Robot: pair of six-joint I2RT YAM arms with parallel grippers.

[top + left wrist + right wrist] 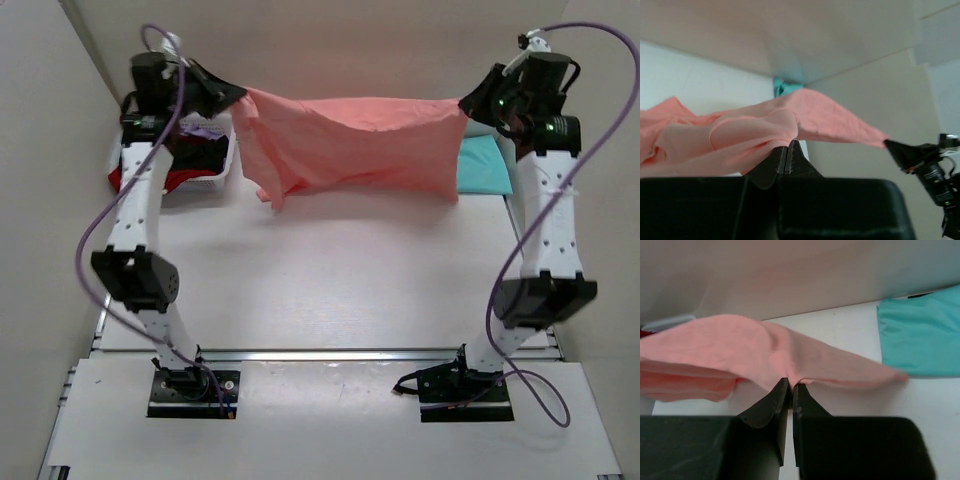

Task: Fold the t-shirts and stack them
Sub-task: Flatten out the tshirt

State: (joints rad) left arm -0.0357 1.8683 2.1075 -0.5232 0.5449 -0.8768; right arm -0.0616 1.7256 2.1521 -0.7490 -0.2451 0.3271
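The left pincer (238,95) was clenched on one upper corner of the salmon-pink t-shirt (360,140), and the right pincer (468,103) was clenched on the opposite corner. In each wrist view the black jaws stood pressed together with pink cloth nipped at their tips. Between the two the shirt hung stretched above the far part of the table (330,290). Its top edge sagged a little in the middle, and its left side was bunched in folds that drooped lower than the rest. Whether the lower hem touched the table could not be told. A turquoise t-shirt (485,165) lay flat at the far right, just beside the right pincer and partly hidden behind the pink cloth. At the far left stood a white slatted basket (228,165) — black cloth (200,152) and red cloth (185,180) lay heaped inside it.
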